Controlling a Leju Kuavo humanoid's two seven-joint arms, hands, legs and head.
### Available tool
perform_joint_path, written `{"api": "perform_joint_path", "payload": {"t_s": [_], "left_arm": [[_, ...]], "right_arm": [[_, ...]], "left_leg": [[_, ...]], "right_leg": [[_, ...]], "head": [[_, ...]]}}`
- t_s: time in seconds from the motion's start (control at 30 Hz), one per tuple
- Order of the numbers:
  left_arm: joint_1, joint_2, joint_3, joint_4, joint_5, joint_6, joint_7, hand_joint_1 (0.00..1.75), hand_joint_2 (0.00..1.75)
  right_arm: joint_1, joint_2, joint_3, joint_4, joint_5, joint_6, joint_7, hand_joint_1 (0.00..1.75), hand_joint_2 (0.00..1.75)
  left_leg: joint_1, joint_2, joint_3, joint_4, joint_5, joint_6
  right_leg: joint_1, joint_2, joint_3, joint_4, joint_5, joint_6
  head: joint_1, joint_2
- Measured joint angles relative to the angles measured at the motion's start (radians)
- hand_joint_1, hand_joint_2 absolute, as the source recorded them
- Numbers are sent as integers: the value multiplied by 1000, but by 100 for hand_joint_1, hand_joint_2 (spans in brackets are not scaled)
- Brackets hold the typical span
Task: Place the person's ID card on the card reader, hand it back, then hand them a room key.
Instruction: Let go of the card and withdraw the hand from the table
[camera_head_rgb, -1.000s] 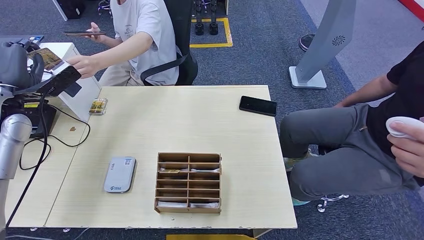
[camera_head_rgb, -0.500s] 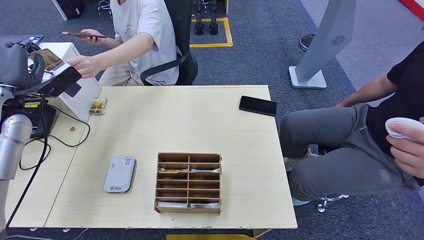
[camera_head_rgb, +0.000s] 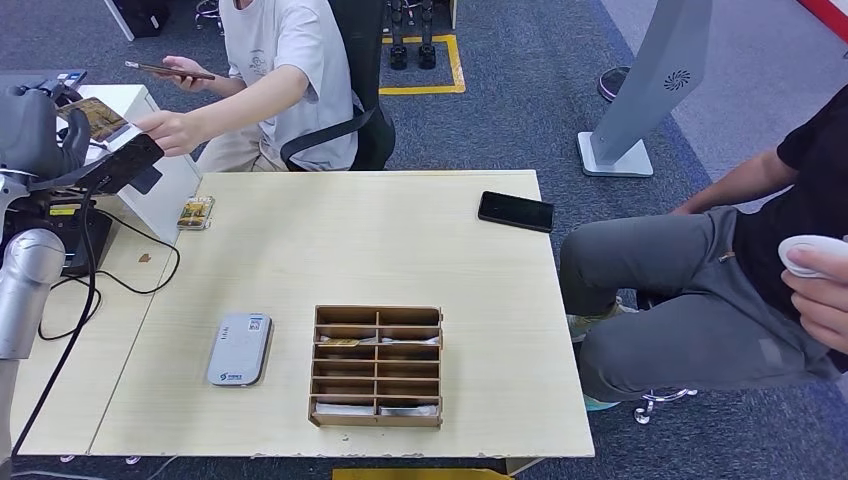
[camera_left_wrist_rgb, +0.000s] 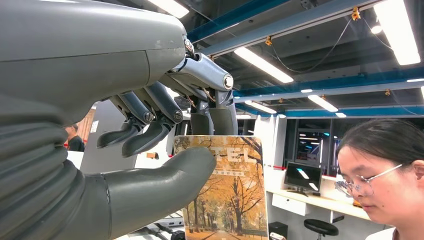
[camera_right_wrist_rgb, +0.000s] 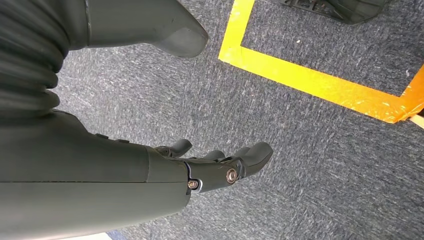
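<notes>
One card mattered at this moment: the card (camera_left_wrist_rgb: 225, 192) pinched in the left robot hand (camera_head_rgb: 40, 130), raised high at the far left, off the edge of the surface (camera_head_rgb: 330, 250). In the left wrist view the thumb pressed flat on its printed face while darker fingers (camera_left_wrist_rgb: 212, 117) backed it from behind, so the grip read as firm, with the other fingers curled loosely beside it. The seated person's outstretched hand (camera_head_rgb: 168, 132) lay just beside the card on its inner side, fingertips near its edge; whether they touched it could not be told. The coming move therefore seemed to turn on that short gap, with the card's free end offered toward the person. In the head view the card tilted, its long axis running roughly from the robot hand toward the person's hand.

The card looked like a thin, stiff rectangle printed with an autumn avenue of yellow trees and pale lettering along one end, apparently a hotel key card rather than an ID, though that was a judgement.

The right robot hand (camera_right_wrist_rgb: 220, 167) hung over grey carpet by a yellow floor line, holding nothing, its fingers loosely curled with the thumb set apart. It was well away from the exchange, so the left arm was plainly the nearer.

On the surface lay the grey card reader (camera_head_rgb: 240, 349), a wooden compartment tray (camera_head_rgb: 378, 365) and a similar small card (camera_head_rgb: 196, 212) near the far left corner.
</notes>
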Motion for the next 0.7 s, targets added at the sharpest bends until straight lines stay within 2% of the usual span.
{"api": "perform_joint_path", "payload": {"t_s": [0.7], "left_arm": [[0, 0, -11, 0, 0, 0, 0, 175, 175]], "right_arm": [[0, 0, 0, 0, 0, 0, 0, 0, 175]], "left_leg": [[0, 0, 0, 0, 0, 0]], "right_leg": [[0, 0, 0, 0, 0, 0]], "head": [[0, 0]]}}
